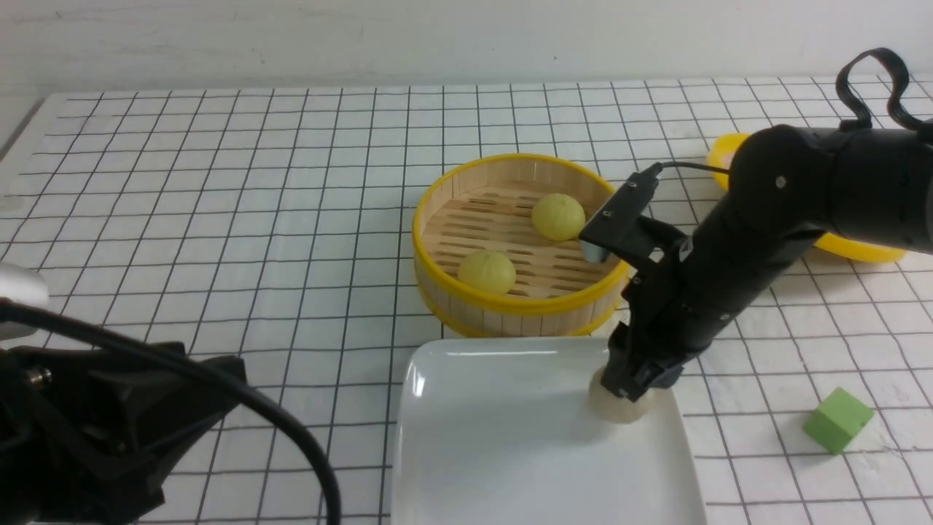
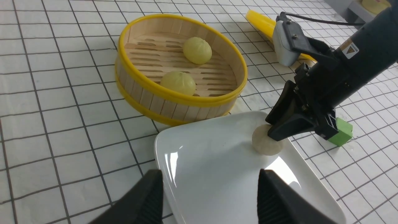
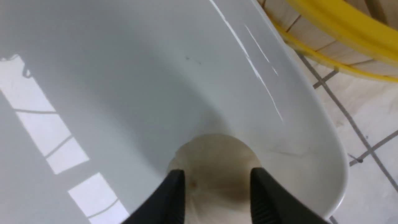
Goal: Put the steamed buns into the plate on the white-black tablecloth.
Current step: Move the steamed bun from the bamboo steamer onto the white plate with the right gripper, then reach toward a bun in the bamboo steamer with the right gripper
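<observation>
A beige-white steamed bun [image 1: 619, 408] [image 3: 214, 155] rests at the plate's far right corner. My right gripper [image 1: 627, 386] [image 3: 217, 186] stands over it, open, one finger on each side. The glossy white plate [image 1: 510, 437] [image 2: 202, 161] lies on the white-black tablecloth [image 1: 219, 182] near the front edge. Two pale yellow steamed buns [image 1: 558, 216] [image 1: 487, 272] sit in the bamboo steamer [image 1: 521, 306] just behind the plate. My left gripper [image 2: 210, 186] hovers open and empty over the cloth left of the plate, high at the front left.
A green cube [image 1: 838, 419] lies on the cloth right of the plate. The yellow-rimmed lid [image 1: 860, 251] sits at the back right, mostly hidden by my right arm. The steamer's wall nearly touches the plate's far rim.
</observation>
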{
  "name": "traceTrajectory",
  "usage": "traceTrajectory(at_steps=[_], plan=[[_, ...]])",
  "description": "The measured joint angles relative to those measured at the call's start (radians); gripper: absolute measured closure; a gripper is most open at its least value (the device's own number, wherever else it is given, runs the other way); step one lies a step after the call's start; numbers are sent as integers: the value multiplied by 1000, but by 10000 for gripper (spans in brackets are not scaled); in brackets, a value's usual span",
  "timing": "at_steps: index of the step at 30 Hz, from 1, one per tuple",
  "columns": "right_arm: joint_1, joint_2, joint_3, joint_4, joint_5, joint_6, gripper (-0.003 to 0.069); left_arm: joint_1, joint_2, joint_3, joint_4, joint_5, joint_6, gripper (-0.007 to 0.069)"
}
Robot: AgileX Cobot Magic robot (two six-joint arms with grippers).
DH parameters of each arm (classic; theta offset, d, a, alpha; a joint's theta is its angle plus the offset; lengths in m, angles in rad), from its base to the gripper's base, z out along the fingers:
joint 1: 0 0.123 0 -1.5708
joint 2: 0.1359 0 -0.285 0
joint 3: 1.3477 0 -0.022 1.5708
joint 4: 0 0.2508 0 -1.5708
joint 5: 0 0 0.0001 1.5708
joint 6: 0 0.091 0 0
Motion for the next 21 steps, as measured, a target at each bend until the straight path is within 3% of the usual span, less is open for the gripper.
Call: traceTrajectory(at_steps=[5,15,21], plan=[[0,-20,0,0,-54,1,223,0,0,0,4,1,0,199],[0,-240,-120,-11,-59,92,256,0,0,0,23,2,0,199],[0,-208,-281,-94,-21,190,302,0,0,0,24,2,0,199]])
